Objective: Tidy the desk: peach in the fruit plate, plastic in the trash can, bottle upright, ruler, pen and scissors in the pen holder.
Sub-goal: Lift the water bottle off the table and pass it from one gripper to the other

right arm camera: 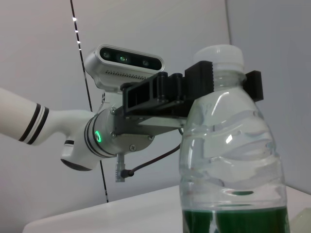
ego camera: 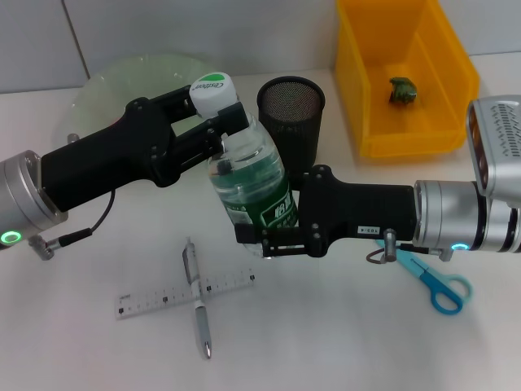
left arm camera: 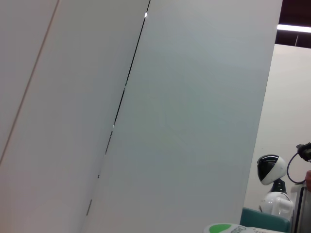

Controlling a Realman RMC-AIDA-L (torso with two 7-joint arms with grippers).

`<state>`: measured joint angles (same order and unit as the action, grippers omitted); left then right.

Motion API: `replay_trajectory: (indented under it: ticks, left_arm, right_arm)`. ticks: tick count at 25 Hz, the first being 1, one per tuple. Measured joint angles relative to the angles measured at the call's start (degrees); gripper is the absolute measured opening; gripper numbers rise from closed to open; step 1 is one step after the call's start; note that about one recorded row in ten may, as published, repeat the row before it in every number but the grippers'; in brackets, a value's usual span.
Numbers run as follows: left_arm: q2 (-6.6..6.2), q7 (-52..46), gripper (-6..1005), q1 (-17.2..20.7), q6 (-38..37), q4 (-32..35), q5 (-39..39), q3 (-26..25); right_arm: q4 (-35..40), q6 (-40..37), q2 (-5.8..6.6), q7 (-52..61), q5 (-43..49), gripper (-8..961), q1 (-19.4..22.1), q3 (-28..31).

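Note:
The bottle (ego camera: pixel 248 175), clear with a green label and a white-and-green cap, is held in the air over the desk's middle. My left gripper (ego camera: pixel 221 130) is shut on its neck just under the cap; the right wrist view shows those black fingers (right arm camera: pixel 204 80) clamped there on the bottle (right arm camera: pixel 228 160). From the right, my right gripper (ego camera: pixel 264 236) is shut on the bottle's lower body. The ruler (ego camera: pixel 183 292) lies near the front with the pen (ego camera: pixel 198 297) crossed over it. The blue-handled scissors (ego camera: pixel 431 281) lie under my right arm. The peach is out of view.
The black mesh pen holder (ego camera: pixel 291 110) stands just behind the bottle. A pale green glass plate (ego camera: pixel 106 81) sits at the back left, partly under my left arm. A yellow bin (ego camera: pixel 407 134) at the back right holds a small green crumpled thing (ego camera: pixel 401 91).

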<state>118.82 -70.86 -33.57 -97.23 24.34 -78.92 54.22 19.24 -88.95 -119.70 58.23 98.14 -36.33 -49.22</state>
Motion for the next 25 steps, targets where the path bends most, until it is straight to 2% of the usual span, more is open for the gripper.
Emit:
replay_trajectory:
  ticks: [6, 25]
  left_arm:
    - [-0.04, -0.19, 441, -0.01, 0.09, -0.01, -0.07, 0.01]
    - [-0.28, -0.42, 443, -0.12, -0.06, 0.19, -0.22, 0.0]
  right_arm:
    - [0.01, 0.06, 0.08, 0.19, -0.04, 815, -0.23, -0.94]
    - [0.78, 0.25, 0.35, 1.65, 0.27, 819, -0.63, -0.96]
